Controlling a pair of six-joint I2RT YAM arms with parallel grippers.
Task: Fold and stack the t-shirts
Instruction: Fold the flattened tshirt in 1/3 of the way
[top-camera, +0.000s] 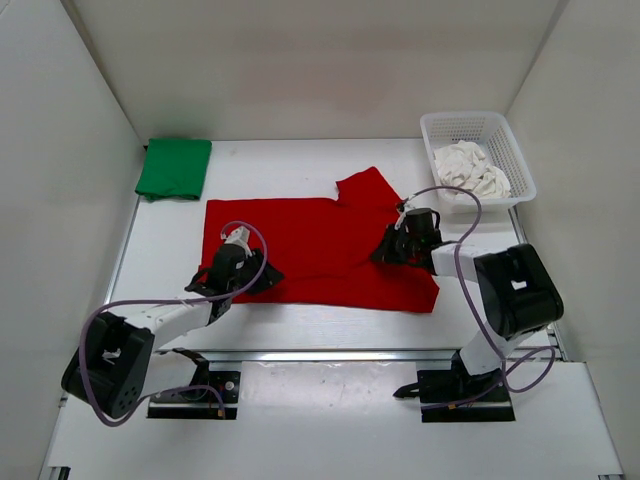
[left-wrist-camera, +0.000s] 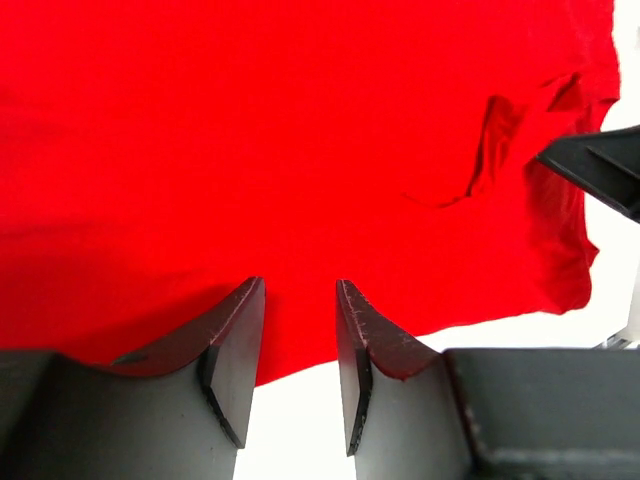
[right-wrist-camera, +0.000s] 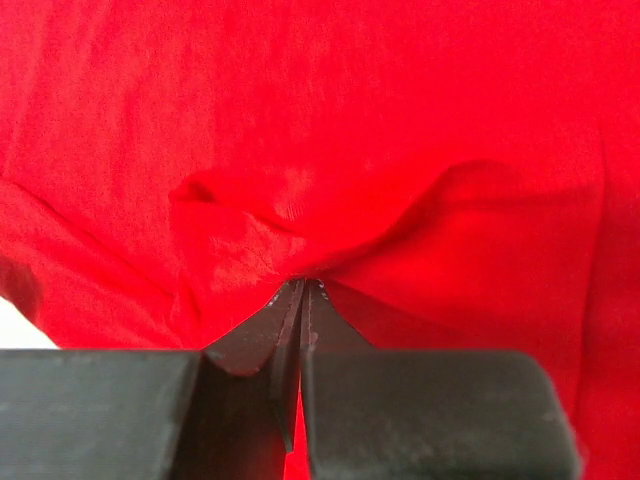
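- Red soft cloth t-shirt (top-camera: 320, 245) lay spread open on the white table (top-camera: 300, 325) between the two arms. It was not yet folded, and one sleeve stuck out on its far side.
- The left gripper (left-wrist-camera: 300, 330) hung over the near hem with its fingers spread and nothing between them. In the left wrist view the hem ran across the gap, with red cloth beyond it and bare table nearer. Whether the tips touched the cloth could not be told.
- The right gripper (right-wrist-camera: 303, 290) had its fingers pressed together on a small raised pucker of the red cloth, on the right part of the shirt's body. The fabric bunched up on both sides of the pinch.
- Judged from this, the step in hand was the first fold of the red shirt: one side was gripped and the other was not.
- The next move likely called for the left fingers to open wider first and then close on the hem, so that both arms could lift and carry the cloth over together. A pull from the right alone would probably drag the shirt askew.
- Farther off, the bright green cloth t-shirt (top-camera: 175, 168) lay already folded at the far left, apart from the red one. It looked like the base for the stack.
- At the far right, the off-white cloth t-shirt (top-camera: 470, 170) sat crumpled inside the white plastic mesh basket (top-camera: 478, 120), not yet taken out.
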